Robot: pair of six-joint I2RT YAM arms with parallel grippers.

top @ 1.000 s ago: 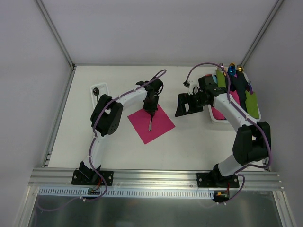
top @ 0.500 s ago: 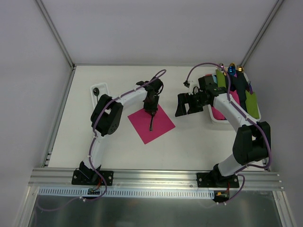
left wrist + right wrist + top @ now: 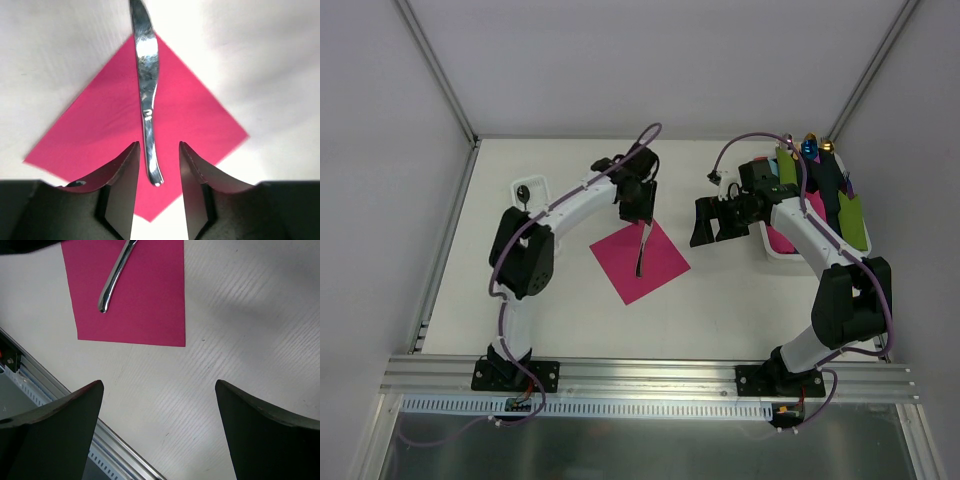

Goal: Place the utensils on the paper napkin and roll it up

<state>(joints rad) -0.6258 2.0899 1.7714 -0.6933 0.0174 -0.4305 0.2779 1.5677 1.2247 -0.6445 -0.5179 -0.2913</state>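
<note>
Change: the left gripper [image 3: 638,203] has lifted and drawn back toward the far side of the table [image 3: 720,300] since half a second ago, when it sat low over the knife [image 3: 146,90]. The knife has not shifted.
Left jaws: spread apart and holding nothing. In the wrist view the knife's rounded handle end shows in the gap between them, but it lies on the paper below.
Right jaws: the right gripper [image 3: 715,222] is splayed wide and empty, hovering between the napkin and the white bin [image 3: 770,246].
Knife: flat on the paper napkin [image 3: 660,265], running roughly corner to corner. Its blade end reaches past one corner onto the bare table.
Napkin: fully unfolded and flat, set as a diamond between the two arms, with no edge turned up.
Tray: the narrow white tray [image 3: 534,184] at far left has another dark utensil [image 3: 523,192] in it.
Bin: holds finished rolled napkins [image 3: 852,222], which are not part of this job.
Done: one piece appears delivered and released.
Left to do: fetch what remains in the tray, lay it beside the knife, then roll the paper.
</note>
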